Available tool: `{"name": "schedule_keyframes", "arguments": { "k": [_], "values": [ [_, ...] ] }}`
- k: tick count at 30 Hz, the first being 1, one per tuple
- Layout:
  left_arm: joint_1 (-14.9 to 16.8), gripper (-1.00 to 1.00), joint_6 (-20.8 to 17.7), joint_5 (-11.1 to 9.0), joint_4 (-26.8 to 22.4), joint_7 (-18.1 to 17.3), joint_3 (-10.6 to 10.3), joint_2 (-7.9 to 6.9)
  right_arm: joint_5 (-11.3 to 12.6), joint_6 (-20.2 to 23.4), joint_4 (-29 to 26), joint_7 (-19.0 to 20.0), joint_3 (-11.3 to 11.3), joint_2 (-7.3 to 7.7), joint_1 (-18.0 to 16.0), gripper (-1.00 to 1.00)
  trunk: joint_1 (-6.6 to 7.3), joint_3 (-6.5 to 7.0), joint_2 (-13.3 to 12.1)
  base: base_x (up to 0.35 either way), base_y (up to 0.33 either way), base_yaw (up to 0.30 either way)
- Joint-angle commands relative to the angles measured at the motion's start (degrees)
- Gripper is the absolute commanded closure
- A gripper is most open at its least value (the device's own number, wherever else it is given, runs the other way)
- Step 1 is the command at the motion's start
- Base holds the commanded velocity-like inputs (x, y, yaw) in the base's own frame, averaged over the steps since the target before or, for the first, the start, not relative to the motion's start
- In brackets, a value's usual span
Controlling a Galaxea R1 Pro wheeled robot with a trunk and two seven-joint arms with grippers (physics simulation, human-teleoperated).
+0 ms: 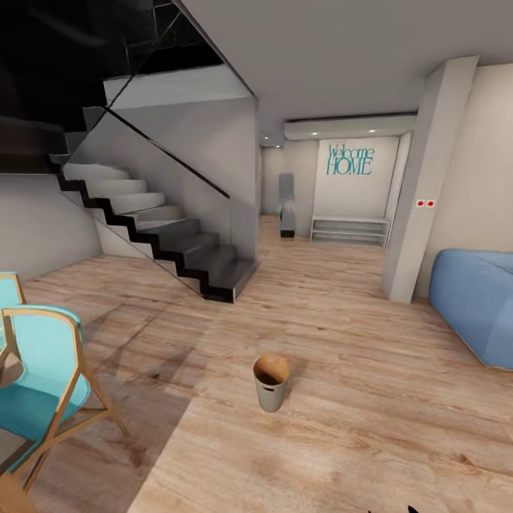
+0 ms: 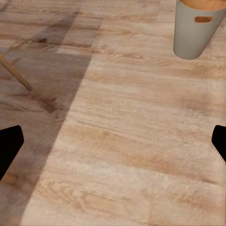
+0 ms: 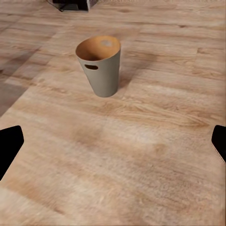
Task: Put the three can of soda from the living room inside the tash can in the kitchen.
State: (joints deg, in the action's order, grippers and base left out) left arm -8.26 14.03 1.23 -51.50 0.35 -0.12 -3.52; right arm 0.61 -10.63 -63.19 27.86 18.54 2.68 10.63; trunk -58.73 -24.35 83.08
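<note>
The trash can (image 1: 271, 382) stands upright on the wood floor (image 1: 342, 442), ahead of both released, empty hands, well apart from them.

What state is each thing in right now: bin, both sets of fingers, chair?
tash can: upright on the wood floor, open top, no can visible inside.
left gripper: open, fingers apart, empty.
right gripper: open, fingers apart, empty.
teal chair: upright, unoccupied.
</note>
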Motion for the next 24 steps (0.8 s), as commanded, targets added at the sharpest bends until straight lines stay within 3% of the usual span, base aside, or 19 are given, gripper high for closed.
{"name": "schedule_keyframes", "arguments": {
  "k": [1,24],
  "values": [
    [0.0,-1.0,0.01,0.0,0.0,0.0,-0.01,0.0,0.0,0.0,0.0,0.0,0.0,0.01,0.0,-1.0,0.0,0.0,0.0,0.276,-0.166,0.0],
    [0.0,-1.0,0.04,0.0,0.0,0.0,0.02,0.0,0.0,-0.08,0.0,-0.07,-0.07,-0.03,-0.02,-1.0,0.0,0.0,0.0,0.276,-0.154,0.0]
  ]
}}
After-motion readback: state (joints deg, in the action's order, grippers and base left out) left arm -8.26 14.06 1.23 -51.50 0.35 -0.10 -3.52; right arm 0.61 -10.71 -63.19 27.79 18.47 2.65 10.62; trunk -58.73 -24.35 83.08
